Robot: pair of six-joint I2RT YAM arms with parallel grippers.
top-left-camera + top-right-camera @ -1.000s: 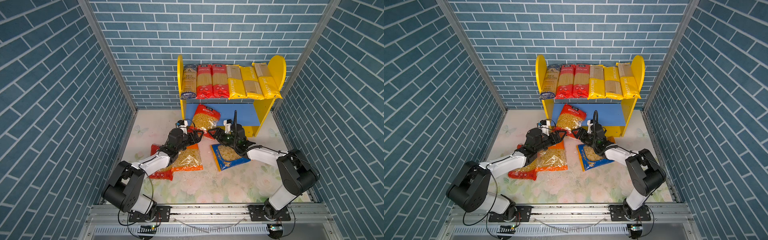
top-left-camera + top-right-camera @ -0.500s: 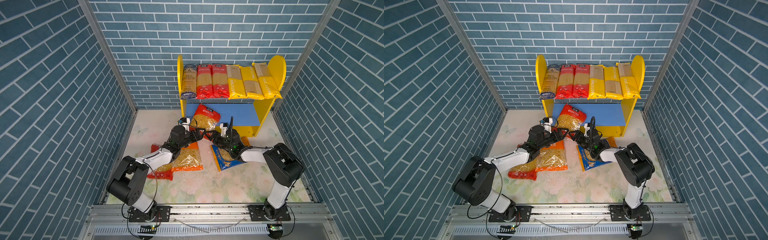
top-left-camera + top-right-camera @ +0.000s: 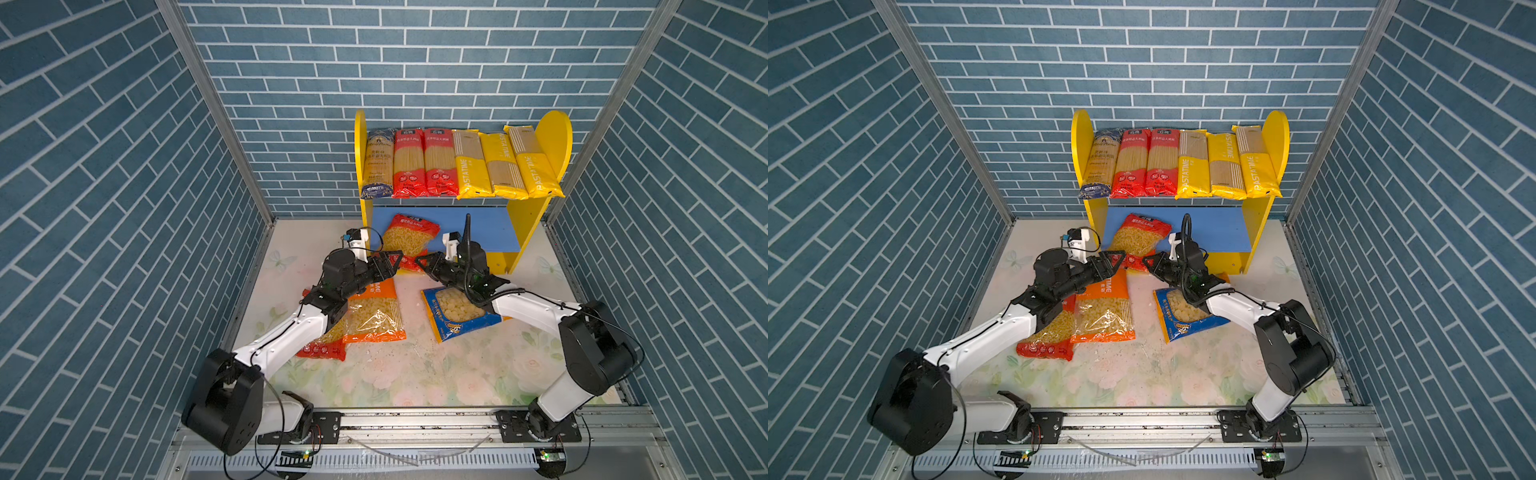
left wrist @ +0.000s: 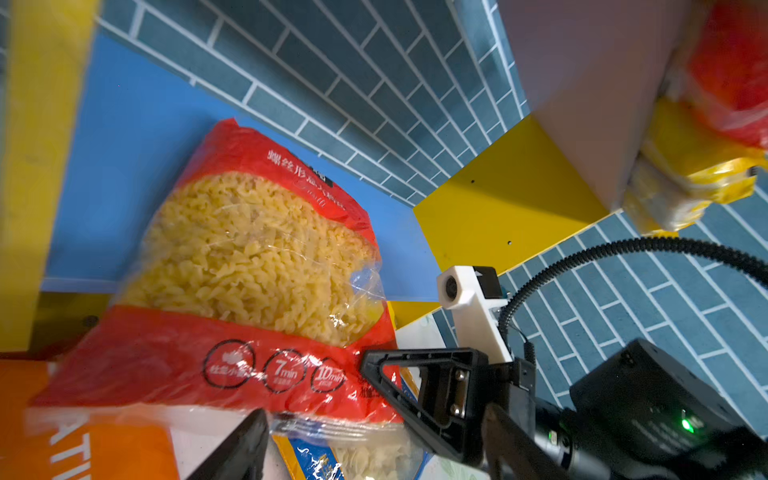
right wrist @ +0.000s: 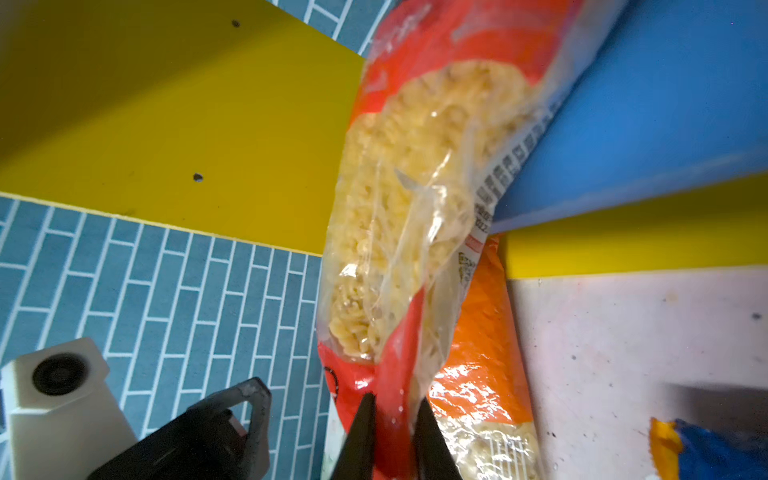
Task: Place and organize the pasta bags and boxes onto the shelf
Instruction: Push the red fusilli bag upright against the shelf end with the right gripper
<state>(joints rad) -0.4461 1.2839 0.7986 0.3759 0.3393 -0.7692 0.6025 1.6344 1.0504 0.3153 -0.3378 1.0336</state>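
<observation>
The red bag (image 3: 409, 239) leans with its top end on the blue board (image 3: 492, 232) of the shelf (image 3: 532, 232), near the panel on the left arm's side. Its bottom end hangs off the front, down toward the floor. The right gripper (image 5: 395, 403) has its fingers pinched shut on the thin bottom edge of this bag. The left gripper (image 3: 392, 262) is just beside the same end, with its fingers wide apart and nothing in them. Six long packs (image 3: 457, 166) lie side by side on the top board. On the floor lie the orange bag (image 3: 374, 311), the blue bag (image 3: 457, 318) and the other red bag (image 3: 320, 351), which is partly under the left arm. The step now looks like getting the red bag all the way onto the blue board. To do it well, the right gripper should lift the low end a little so it clears the front edge, then push straight back, slow and gentle. The bag is soft and full of loose pasta, so it can bend in the middle and not slide. The pinch is only on the thin edge, so a hard tug could make it slip or tear. The left gripper can help by propping the bag from below. It is good to keep the bag close to that panel, so there is room for the three bags on the floor.
</observation>
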